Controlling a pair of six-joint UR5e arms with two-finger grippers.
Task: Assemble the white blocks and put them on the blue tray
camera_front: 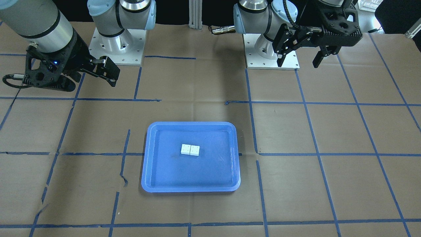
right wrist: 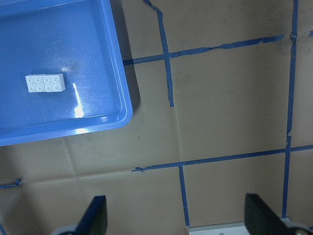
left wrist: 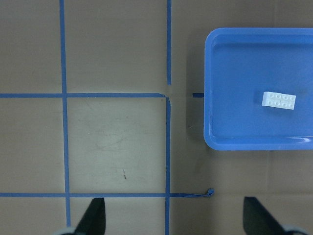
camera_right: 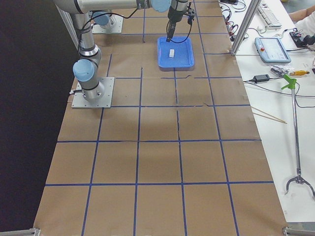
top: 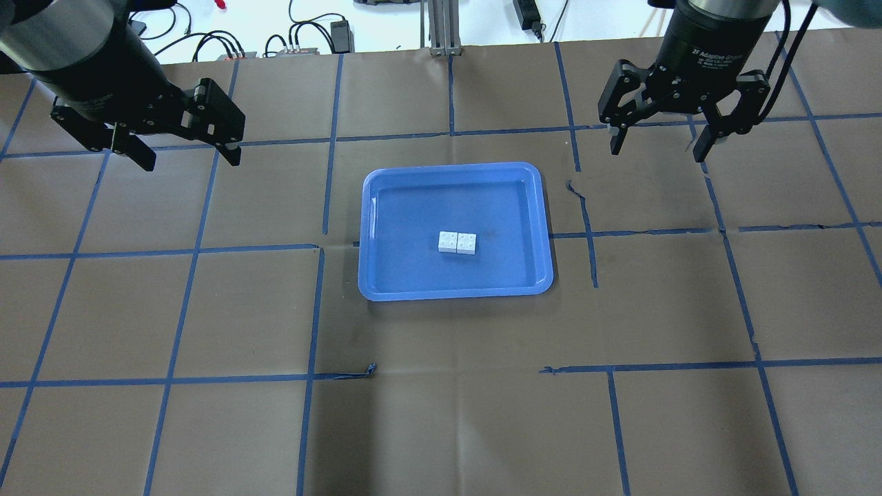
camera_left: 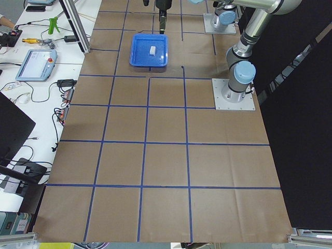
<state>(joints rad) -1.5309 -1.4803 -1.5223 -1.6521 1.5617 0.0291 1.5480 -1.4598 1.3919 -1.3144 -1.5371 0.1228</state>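
We see the blue tray (top: 455,295) lying flat on the paper-covered table (top: 441,427), about midway between the table's left and right ends and a little nearer the edge across from the robot than the robot's own edge. The two white blocks (top: 457,242) sit on the tray's floor near its middle, studs up. They are pressed side by side so that they touch along one face and read as one short bar, well apart from the rim on every side. The left gripper (top: 189,160) hangs raised above the table off the tray's left side. Its fingers are spread wide with nothing between them. The right gripper (top: 658,150) hangs raised off the tray's right side, and its fingers are likewise spread apart and empty. Neither gripper touches the tray or the blocks. Blue tape lines (top: 317,310) cross the brown paper in a grid.
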